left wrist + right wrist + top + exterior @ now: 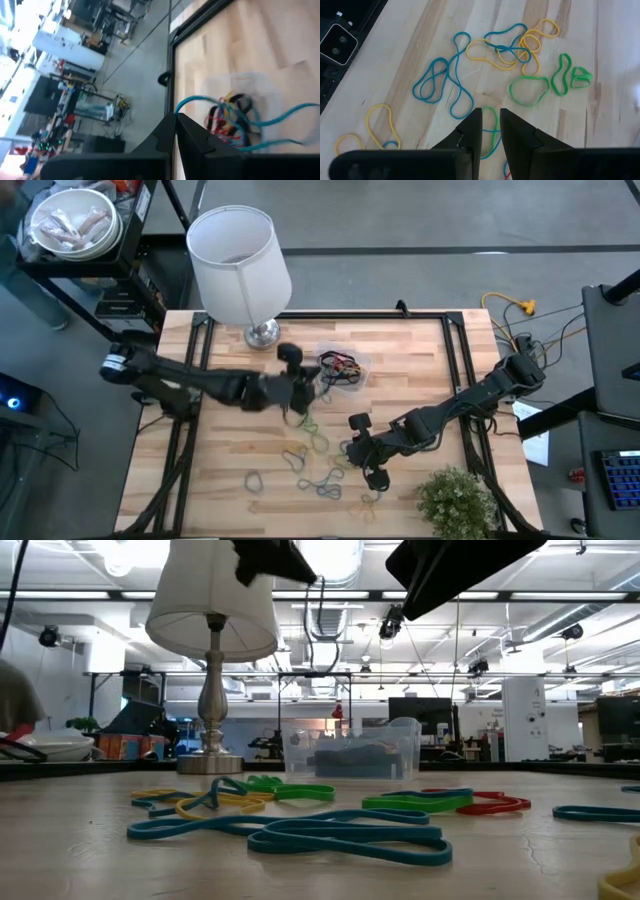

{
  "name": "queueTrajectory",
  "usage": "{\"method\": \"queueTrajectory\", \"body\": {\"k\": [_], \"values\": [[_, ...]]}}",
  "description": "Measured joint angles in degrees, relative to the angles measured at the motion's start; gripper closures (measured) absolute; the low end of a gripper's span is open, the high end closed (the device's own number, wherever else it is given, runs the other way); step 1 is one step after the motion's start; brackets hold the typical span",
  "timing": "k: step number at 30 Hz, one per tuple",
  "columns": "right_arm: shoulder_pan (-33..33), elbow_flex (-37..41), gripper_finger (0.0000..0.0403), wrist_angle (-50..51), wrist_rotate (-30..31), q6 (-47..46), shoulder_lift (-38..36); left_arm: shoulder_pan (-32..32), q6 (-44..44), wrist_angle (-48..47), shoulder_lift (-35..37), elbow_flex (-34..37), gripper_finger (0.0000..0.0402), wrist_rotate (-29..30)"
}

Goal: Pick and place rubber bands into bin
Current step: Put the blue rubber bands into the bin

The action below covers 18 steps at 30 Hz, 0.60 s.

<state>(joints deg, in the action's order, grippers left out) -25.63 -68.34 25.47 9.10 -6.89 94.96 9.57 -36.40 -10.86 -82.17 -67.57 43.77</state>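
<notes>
Directly at my left gripper (175,118), the fingers are clenched on one blue band (200,100). It hangs off the tips in a loose, drooping loop, which tells me how these behave: nearly weightless, limp, stretchy, likely to cling to a pad or spring away when let go. One strand pinched between the tips seems the only sensible hold.

Beside my left gripper is the bin (240,78), clear-walled, with red, yellow, black and blue bands already tangled inside. I judge it light enough to shift if I bump it.

Farther toward the table's front, my right gripper (490,113) hovers over the loose rubber bands (445,85), its fingers a narrow slot apart, gripping nothing I can see. A green loop lies under the slot. Several bands overlap, blue across yellow, so lifting one may drag a neighbour; the green ones lie more apart.

Left of the bin stands the lamp (240,255), its base closest to my left arm's path. The potted plant (455,500) sits at the front corner by my right arm. A white bowl (70,225) and a yellow cable (515,305) lie off the table, well apart.
</notes>
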Motion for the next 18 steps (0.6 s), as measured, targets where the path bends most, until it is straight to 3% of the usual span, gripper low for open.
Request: {"method": "queueTrajectory", "body": {"k": [8, 18], "values": [[0.0, 0.0, 0.0339, -0.02, -0.04, 0.54, 0.0, -11.73, -0.39, 6.24, -4.61, 0.21, 0.0401, -11.21], [0.0, 0.5, 0.0342, -0.06, -0.07, 0.5, -0.02, -18.78, 0.62, 7.33, -11.75, -0.31, 0.0402, -18.91]]}}
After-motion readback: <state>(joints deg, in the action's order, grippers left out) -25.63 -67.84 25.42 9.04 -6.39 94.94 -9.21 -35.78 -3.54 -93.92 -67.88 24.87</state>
